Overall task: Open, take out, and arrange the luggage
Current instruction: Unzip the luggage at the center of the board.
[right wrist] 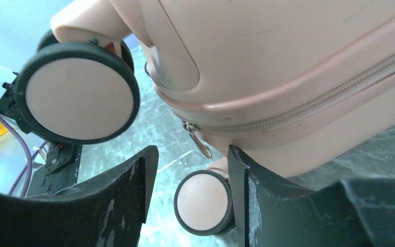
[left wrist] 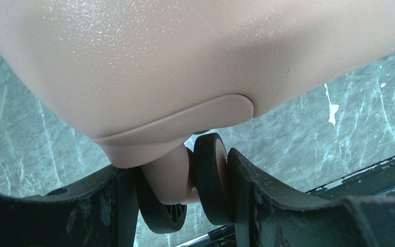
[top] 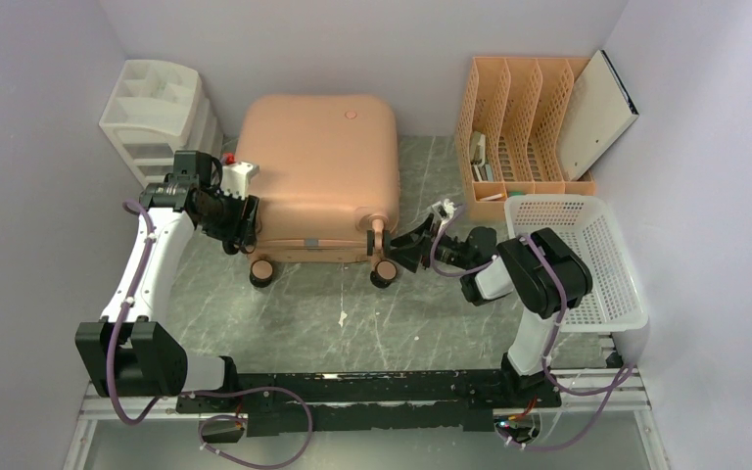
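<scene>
Toward the back of the table [top: 352,323], the luggage [top: 318,166] is lying flat, zipped shut. The left gripper [top: 243,233] is clamping a corner wheel [left wrist: 211,175], apparently steadying it. The right gripper [right wrist: 191,154] is gaping around the zipper pull [right wrist: 199,140].

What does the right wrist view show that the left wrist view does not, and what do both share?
Only right wrist: a zipper and pull tab, pink-faced wheels, the open right gripper. Only left wrist: the left gripper clamped round one black double wheel. Both: the pink luggage and the marbled tabletop.
</scene>
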`<state>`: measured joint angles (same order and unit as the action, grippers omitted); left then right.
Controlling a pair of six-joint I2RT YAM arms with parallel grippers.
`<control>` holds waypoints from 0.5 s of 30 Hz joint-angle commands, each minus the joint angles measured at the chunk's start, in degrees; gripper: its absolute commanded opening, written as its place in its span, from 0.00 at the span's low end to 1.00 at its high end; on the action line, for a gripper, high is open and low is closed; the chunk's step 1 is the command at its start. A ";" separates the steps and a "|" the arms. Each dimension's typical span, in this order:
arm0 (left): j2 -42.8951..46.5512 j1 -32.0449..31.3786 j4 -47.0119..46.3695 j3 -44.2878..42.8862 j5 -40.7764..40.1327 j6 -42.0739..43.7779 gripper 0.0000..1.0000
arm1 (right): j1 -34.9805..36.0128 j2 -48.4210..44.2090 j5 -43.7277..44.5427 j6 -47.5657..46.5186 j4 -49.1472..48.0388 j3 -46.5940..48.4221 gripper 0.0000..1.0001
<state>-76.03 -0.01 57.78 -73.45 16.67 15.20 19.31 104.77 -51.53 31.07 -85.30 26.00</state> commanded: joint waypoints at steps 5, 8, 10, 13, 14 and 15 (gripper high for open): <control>1.78 -1.90 -4.14 -5.96 12.41 3.08 0.05 | 0.48 -0.22 -2.11 -1.60 -2.33 -0.37 0.56; 1.83 -1.89 -4.50 -5.62 12.59 2.93 0.05 | 2.76 -0.87 -0.44 -6.67 -1.52 -1.52 0.56; 1.92 -1.89 -4.64 -5.42 12.63 2.99 0.05 | 4.24 -1.50 0.96 -9.10 -1.25 -2.04 0.56; 2.19 -1.85 -5.17 -4.85 12.52 2.75 0.05 | 5.67 -2.59 5.28 -11.67 1.34 -1.88 0.55; 2.27 -1.84 -5.29 -4.85 12.51 2.65 0.05 | 6.00 -3.00 7.22 -12.69 2.14 -1.98 0.55; 2.29 -1.88 -5.31 -4.71 12.55 2.64 0.05 | 6.22 -3.36 9.05 -13.67 3.15 -2.00 0.55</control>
<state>-76.40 -0.01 58.22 -73.87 17.08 15.09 24.69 104.49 -49.30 23.51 -82.72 24.27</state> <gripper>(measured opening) 0.591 0.552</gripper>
